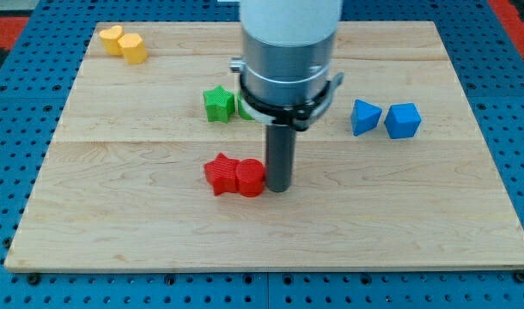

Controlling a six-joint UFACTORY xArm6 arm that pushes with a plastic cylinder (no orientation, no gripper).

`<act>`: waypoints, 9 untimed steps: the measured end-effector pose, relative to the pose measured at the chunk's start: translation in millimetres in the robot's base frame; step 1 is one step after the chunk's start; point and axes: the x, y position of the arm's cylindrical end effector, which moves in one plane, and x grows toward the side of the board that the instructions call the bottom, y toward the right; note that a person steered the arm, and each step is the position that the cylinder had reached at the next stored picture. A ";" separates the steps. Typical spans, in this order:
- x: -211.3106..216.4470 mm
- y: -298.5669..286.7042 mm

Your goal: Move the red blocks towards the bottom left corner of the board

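A red star block [220,174] and a red cylinder block [250,178] lie touching each other just below the board's middle. My tip [279,188] rests on the board right against the red cylinder's right side. The rod rises from there into the arm's wide grey body at the view's top.
A green star block [217,104] sits above the red blocks, with another green block [243,109] mostly hidden behind the arm. Two blue blocks [366,117] [403,120] lie at the right. Two yellow blocks [113,39] [133,48] lie at the top left. The wooden board [116,223] sits on a blue pegboard.
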 end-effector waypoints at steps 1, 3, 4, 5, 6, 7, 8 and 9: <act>-3.7 -22.6; -19.1 -66.6; -22.8 -99.5; -24.0 -139.0; -29.4 -153.8; -31.0 -159.8; -36.2 -160.8; -48.8 -173.6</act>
